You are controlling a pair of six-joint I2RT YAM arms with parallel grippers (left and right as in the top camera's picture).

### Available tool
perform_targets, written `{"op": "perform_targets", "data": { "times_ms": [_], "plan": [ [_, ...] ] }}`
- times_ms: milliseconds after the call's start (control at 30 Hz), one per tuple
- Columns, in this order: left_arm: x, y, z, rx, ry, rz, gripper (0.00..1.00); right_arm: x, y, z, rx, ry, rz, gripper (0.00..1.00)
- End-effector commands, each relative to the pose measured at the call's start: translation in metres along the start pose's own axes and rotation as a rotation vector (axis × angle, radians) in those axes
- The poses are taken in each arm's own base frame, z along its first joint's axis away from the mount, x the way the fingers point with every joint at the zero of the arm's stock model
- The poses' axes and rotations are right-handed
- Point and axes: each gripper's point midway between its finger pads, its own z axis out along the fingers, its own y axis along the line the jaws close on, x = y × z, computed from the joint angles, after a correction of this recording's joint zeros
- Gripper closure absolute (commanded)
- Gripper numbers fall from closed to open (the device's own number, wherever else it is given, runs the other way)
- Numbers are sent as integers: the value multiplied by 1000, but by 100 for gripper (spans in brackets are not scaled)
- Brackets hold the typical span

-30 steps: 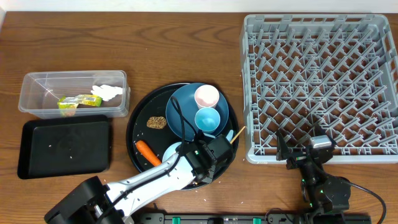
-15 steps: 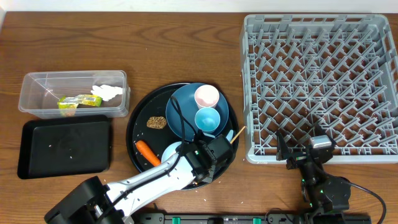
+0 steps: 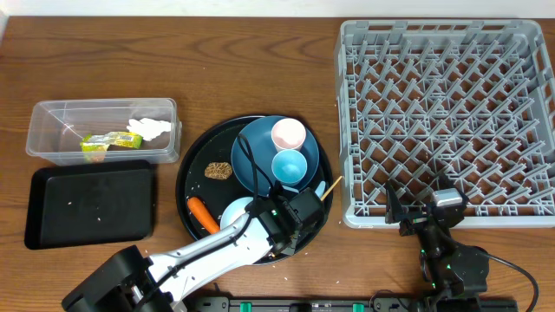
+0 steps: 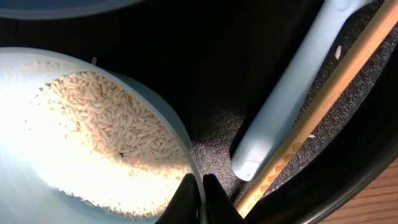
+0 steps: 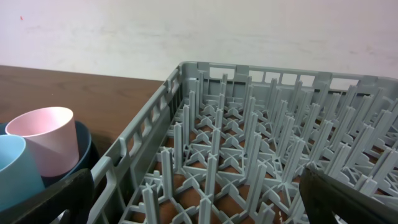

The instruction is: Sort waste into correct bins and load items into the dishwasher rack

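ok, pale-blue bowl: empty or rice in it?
Not empty. Left wrist view shows the pale-blue bowl holding a heap of white rice grains, left hand pinching its rim.

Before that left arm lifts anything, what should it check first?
1. Left pincer shut on the pale-blue bowl rim: ok.
2. Bowl emptied: not ok, rice is inside, so keep it level.
3. White utensil and chopstick apart from the bowl: ok.
4. Black bin tray has room: ok.
5. Right pincer out of the way, open by the dishwasher rack: ok.
6. Grip firm enough to lift: cannot tell.
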Motion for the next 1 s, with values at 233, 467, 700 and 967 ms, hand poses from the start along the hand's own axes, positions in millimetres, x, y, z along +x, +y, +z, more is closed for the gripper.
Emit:
{"op": "perform_targets", "data": {
  "times_ms": [233,467,700,967],
  "plan": [
    [-9,0,-14,-8,-19,57,94,1,2,0,-11,1,-7,1],
    [-32,11,-47,5,-54,34,94,1,2,0,-11,1,-8,1],
    [-45,32,-70,16,-98,9,94,1,2,0,-11,1,-8,1],
    [-60,83,-88,-2,-152,-61,94,1,2,0,-11,1,-7,1]
  ]
}}
